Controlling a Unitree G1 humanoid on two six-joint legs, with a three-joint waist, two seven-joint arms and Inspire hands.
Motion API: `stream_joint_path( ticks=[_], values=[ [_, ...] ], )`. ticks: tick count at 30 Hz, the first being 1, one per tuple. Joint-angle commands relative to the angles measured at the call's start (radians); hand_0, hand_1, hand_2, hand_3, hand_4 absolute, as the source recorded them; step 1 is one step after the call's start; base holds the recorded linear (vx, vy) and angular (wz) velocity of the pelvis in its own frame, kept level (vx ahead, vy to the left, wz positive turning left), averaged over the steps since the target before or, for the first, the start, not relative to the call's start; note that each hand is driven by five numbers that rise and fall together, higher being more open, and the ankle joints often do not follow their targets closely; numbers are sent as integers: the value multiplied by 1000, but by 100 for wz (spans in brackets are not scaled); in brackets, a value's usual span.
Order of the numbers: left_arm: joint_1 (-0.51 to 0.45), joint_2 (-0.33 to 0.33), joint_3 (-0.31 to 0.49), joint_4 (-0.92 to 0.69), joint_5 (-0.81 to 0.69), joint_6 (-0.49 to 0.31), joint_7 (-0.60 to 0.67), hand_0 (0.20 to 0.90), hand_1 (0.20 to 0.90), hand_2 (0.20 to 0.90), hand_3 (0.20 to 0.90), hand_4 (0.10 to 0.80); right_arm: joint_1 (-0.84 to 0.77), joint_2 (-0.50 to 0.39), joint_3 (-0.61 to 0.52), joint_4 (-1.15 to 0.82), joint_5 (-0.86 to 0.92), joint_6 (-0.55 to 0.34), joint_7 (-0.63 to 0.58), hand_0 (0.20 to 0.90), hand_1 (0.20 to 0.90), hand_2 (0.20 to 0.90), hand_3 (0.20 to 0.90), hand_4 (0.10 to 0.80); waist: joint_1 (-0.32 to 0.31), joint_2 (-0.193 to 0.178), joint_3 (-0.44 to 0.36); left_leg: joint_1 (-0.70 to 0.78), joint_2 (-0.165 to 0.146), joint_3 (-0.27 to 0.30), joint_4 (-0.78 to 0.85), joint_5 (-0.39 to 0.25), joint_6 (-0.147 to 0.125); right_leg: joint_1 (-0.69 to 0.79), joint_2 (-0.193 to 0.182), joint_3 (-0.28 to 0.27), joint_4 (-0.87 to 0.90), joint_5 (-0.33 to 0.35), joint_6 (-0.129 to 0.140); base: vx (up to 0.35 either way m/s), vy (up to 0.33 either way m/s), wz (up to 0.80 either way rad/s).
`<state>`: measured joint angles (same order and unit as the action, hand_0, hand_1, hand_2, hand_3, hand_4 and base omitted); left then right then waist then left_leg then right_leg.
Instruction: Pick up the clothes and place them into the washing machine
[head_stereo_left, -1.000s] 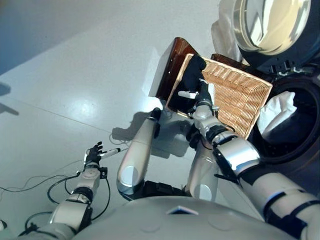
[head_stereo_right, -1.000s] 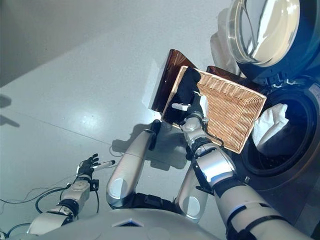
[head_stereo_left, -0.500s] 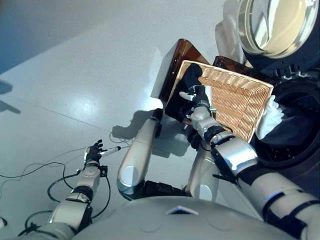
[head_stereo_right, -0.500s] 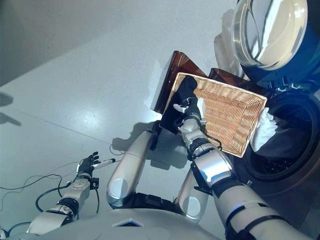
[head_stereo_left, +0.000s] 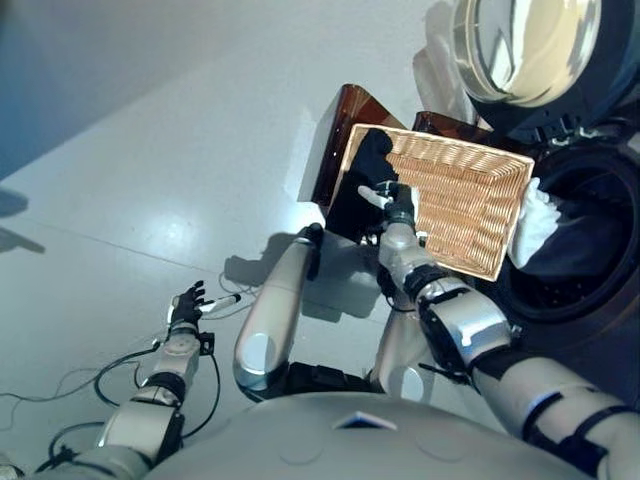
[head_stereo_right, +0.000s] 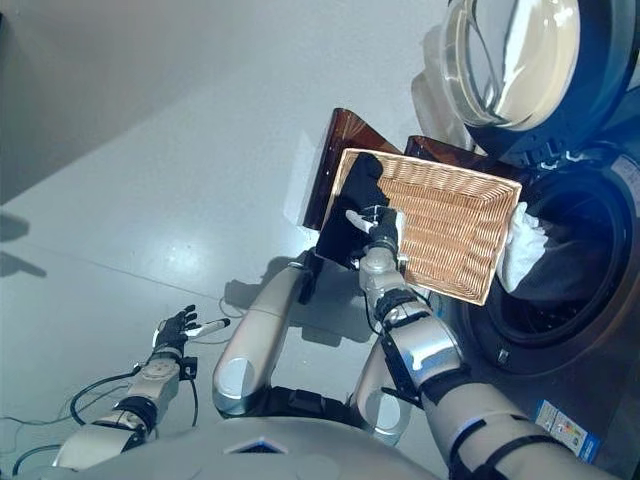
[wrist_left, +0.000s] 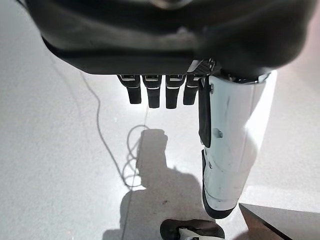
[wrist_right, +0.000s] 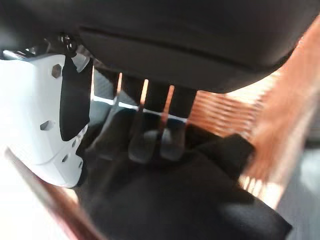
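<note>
We saw the right robot hand (head_stereo_left: 398, 203) reaching into the wicker basket (head_stereo_left: 470, 200), which stood tilted on a dark brown stand (head_stereo_left: 345, 135) just beside the washing machine (head_stereo_left: 585, 240). At the near left corner of the basket lay a black garment (head_stereo_left: 362, 185), draped over the rim and hanging down the outer side. In the right wrist view the fingers (wrist_right: 145, 142) of that robot hand pointed down onto the black cloth and lay against it, with the white-covered thumb (wrist_right: 47, 115) standing apart to one side; we could not tell whether the fingers had closed round the fabric or merely touched it.

The washing machine's round glass door (head_stereo_right: 510, 60) stood swung open above the drum opening (head_stereo_right: 565, 270). A white garment (head_stereo_left: 532, 225) hung over the drum's front edge, touching the far end of the basket, with dark cloth behind it inside the drum.

The left robot hand (head_stereo_left: 186, 304) hung low over the grey floor (head_stereo_left: 150, 170), well apart from the basket. In its own wrist view the fingers (wrist_left: 155, 92) were straight and relaxed, and the white thumb (wrist_left: 227, 145) extended beside them; it was released and held nothing.
</note>
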<state>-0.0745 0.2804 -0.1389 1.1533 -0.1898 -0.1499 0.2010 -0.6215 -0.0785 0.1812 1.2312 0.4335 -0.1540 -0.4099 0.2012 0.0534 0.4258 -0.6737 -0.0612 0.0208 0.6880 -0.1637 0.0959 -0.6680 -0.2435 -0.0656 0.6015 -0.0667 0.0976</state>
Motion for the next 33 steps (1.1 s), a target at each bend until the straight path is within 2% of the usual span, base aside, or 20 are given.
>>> stream_joint_path(
  ticks=[1,8,13,14,15,16,17,18,20,22,26,33],
  values=[
    [50,54,-12,73,-15,-6,21,900,900,900,900,800,4,-44,-54,-87,98,-100,26,200,200,200,200,300,-4,19,-31,20,-13,34,-70,11,-46,67,15,-16,8,-56,-58,-13,-2,-25],
    [58,46,-10,89,-22,-11,4,900,900,900,900,800,64,-92,-131,-96,175,-128,47,200,200,200,200,300,-30,15,-44,36,-12,48,-83,14,-48,75,17,-3,-5,-45,-57,-8,-5,-10],
    [62,42,-9,93,-20,-11,-1,900,900,900,900,800,80,-102,-121,-105,137,-123,47,200,200,200,200,300,-37,19,-50,39,-14,52,-98,22,-48,78,17,1,-19,-38,-56,-20,1,-6],
    [61,42,-9,94,-20,-11,0,900,900,900,900,800,72,-105,-96,-105,83,-112,39,208,208,208,208,306,-35,22,-50,36,-17,52,-99,27,-47,78,15,2,-23,-33,-56,-31,5,-5],
    [61,41,-9,94,-20,-11,0,900,900,900,900,800,72,-105,-95,-105,82,-112,39,469,469,469,469,492,-36,22,-50,36,-17,52,-99,27,-47,78,15,2,-23,-33,-56,-49,12,-6],
    [63,40,-10,89,-20,-12,1,900,900,900,900,800,66,-103,-59,-113,10,-96,33,815,815,815,815,739,-35,23,-49,34,-18,54,-104,33,-47,73,14,3,-25,-25,-55,0,0,0],
    [63,40,-9,89,-20,-12,2,900,900,900,900,800,66,-102,-59,-114,9,-95,32,900,900,900,900,800,-35,22,-50,34,-18,54,-104,33,-47,73,13,3,-25,-25,-55,-62,9,1],
    [60,40,-10,87,-20,-12,5,900,900,900,900,800,44,-102,-1,-126,-104,-70,10,900,900,900,900,800,-32,22,-48,28,-20,53,-108,40,-47,69,11,1,-27,-18,-54,-37,3,0],
    [60,39,-11,85,-19,-12,5,900,900,900,900,800,36,-102,15,-122,-136,-63,6,900,900,900,900,800,-32,22,-48,25,-21,52,-108,42,-47,66,9,0,-26,-18,-55,-24,4,-1],
    [61,41,-10,81,-16,-12,9,900,900,900,900,800,-22,-104,89,-101,-289,-21,-41,900,900,900,900,800,-21,25,-44,16,-23,46,-107,50,-48,58,4,-8,-21,-14,-54,-48,5,6],
    [60,51,-10,79,-8,-17,22,900,900,900,900,800,-72,-104,134,-76,-402,11,-97,900,900,900,900,800,-8,26,-37,12,-26,41,-106,54,-50,60,1,-12,-24,-12,-54,-29,-12,12],
    [52,84,-13,55,11,-17,36,900,900,900,900,800,-169,-105,159,53,-471,67,-130,900,900,900,900,800,25,31,-25,-7,-38,28,-90,51,-51,62,-12,-30,-21,-8,-51,-11,-15,17]
  ],
)
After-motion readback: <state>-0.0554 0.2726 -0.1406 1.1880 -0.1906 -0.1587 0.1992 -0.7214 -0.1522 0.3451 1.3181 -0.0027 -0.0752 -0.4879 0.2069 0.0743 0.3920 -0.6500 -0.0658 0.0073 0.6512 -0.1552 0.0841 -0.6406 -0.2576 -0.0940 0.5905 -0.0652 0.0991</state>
